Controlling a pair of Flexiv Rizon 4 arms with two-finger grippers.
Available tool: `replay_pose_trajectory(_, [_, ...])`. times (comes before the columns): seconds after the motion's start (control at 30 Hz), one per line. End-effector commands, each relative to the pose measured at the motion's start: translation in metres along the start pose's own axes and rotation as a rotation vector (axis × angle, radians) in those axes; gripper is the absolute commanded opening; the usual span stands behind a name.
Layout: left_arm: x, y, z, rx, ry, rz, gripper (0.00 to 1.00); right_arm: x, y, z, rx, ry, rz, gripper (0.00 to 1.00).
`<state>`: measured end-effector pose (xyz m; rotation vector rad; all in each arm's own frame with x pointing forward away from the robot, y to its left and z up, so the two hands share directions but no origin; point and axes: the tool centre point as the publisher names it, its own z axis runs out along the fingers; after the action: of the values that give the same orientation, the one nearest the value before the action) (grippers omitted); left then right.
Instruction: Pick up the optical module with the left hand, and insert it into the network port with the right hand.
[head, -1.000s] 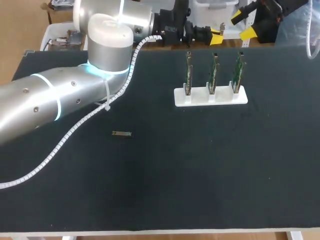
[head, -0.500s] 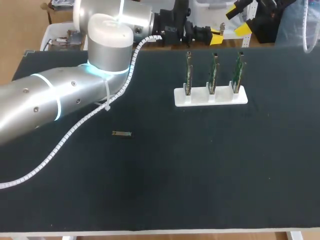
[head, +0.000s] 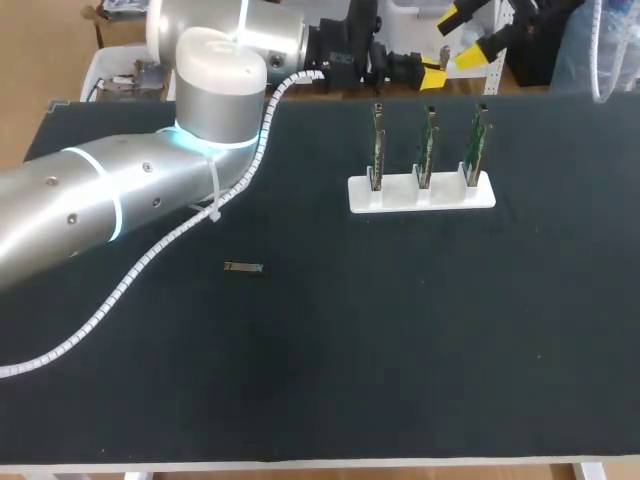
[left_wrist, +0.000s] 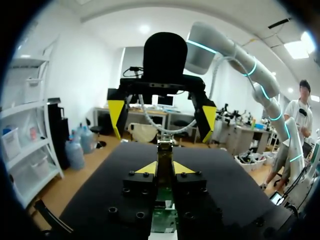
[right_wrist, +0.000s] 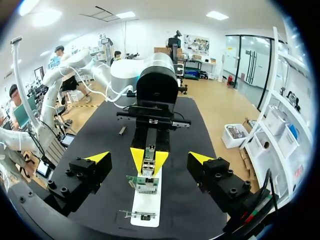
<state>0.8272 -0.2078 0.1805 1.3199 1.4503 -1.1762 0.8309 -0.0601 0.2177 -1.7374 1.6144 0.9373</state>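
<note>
The module (head: 243, 267) lies flat, long axis left-right, well to the near left of the left gripper (left_wrist: 165, 168), narrowly closed on a small item at the table's (head: 400, 350) far edge; the right gripper (right_wrist: 149, 157), wide open and empty, is farther.

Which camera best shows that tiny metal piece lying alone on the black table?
The head view: the optical module lies unobstructed, seen from above. The right wrist view shows only a distant sliver; the left wrist view does not show it.
</note>
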Motion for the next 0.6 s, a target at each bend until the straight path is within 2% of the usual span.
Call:
replay_pose_trajectory(0.03, [-0.0010,0.0028,0.0007,0.005,0.005,-0.002,0.00,-0.0023,-0.0097,0.0029,-0.212,0.005,-0.002,1.00])
replay_pose_trajectory(0.4, [-0.0010,0.0028,0.0007,0.005,0.005,-0.002,0.00,-0.0032,-0.0115,0.0081,-0.218,0.010,-0.004,1.00])
replay_pose_trajectory(0.47, [-0.0010,0.0028,0.0007,0.005,0.005,-0.002,0.00,-0.0028,-0.0119,0.0089,-0.217,0.011,-0.001,0.96])
replay_pose_trajectory(0.5, [-0.0010,0.0028,0.0007,0.005,0.005,-0.002,0.00,-0.0028,-0.0120,0.0091,-0.218,0.011,-0.001,0.89])
replay_pose_trajectory(0.57, [-0.0010,0.0028,0.0007,0.005,0.005,-0.002,0.00,-0.0028,-0.0123,0.0095,-0.218,0.010,0.000,0.84])
replay_pose_trajectory(0.6, [-0.0010,0.0028,0.0007,0.005,0.005,-0.002,0.00,-0.0027,-0.0123,0.0095,-0.218,0.010,0.000,0.52])
